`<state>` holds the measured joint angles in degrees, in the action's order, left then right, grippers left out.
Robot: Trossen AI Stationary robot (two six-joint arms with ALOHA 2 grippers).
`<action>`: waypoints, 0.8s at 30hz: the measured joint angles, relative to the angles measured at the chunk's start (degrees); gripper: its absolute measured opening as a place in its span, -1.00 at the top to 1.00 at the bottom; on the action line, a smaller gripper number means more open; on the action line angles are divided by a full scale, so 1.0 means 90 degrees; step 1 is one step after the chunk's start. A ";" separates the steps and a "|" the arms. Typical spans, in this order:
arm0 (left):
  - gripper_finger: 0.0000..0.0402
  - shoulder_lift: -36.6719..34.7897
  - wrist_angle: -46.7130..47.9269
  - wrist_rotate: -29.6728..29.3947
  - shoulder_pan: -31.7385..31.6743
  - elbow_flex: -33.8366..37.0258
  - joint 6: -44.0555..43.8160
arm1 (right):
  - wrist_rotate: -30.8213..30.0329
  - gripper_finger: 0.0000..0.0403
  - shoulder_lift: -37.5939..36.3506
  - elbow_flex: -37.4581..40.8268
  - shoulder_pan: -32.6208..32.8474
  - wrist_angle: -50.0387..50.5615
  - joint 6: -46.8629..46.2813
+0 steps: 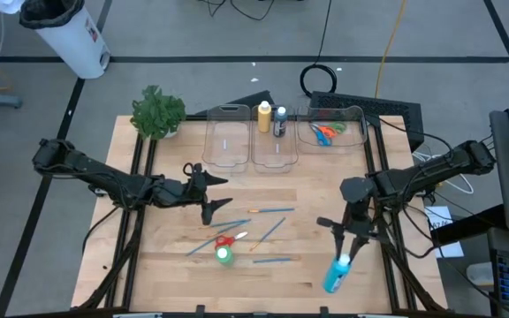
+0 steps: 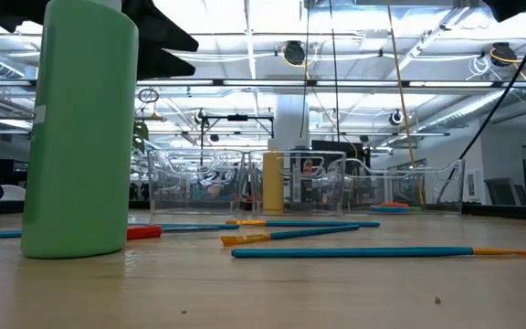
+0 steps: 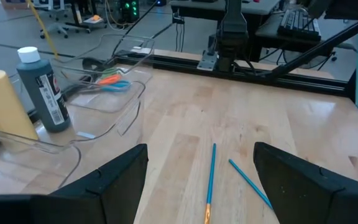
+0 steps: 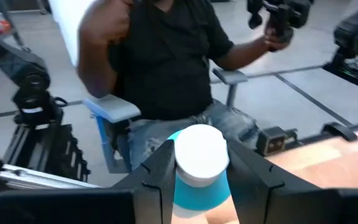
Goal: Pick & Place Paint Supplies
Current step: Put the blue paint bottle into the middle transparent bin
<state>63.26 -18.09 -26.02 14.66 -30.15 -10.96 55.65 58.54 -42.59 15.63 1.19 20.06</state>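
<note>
Blue bottle [image 1: 337, 275] pinched at its white-capped neck in my right gripper [image 1: 346, 259], near the table's [image 1: 325, 190] front right corner. Green bottle [image 1: 224, 255] upright left of it, red scissors [image 1: 222, 240] and brushes [image 1: 275, 261] around. My left gripper [image 1: 212, 196], jaws spread and empty, hovers beyond the green bottle. Person [image 4: 160, 56] seated past the table.

- The right gripper [image 4: 199, 177] has its two dark fingers pressed against a blue paint bottle [image 4: 197, 186] with a white cap.
- Beyond it, at twelve o'clock, a seated person [image 4: 160, 62] in a black shirt holds a controller [image 4: 277, 18].
</note>
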 joint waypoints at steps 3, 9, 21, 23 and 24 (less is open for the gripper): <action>-0.47 0.0000 -0.0002 0.0000 0.0000 0.0000 0.0000 | -0.0168 0.50 0.0000 0.0000 0.0030 0.0000 -0.0148; -0.46 -0.0085 0.0057 0.0237 0.0010 0.0000 0.0093 | -0.2102 0.50 0.0002 0.0002 0.0033 -0.0282 -0.0984; -0.47 -0.1927 0.1142 0.0339 0.0161 -0.0005 0.0984 | -0.6821 0.50 0.0002 -0.0101 -0.0301 -0.0542 -0.2130; -0.47 -0.2060 0.1212 0.0335 0.0138 -0.0005 0.1009 | -0.6822 0.50 0.0010 -0.0377 -0.0566 -0.0363 -0.2157; -0.47 -0.2108 0.1212 0.0335 0.0128 -0.0005 0.1018 | -0.6821 0.50 0.0020 -0.0568 -0.0718 -0.0213 -0.2158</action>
<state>44.29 -7.18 -23.00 15.81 -30.20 -1.80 -5.74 58.73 -47.70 9.17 -0.73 0.64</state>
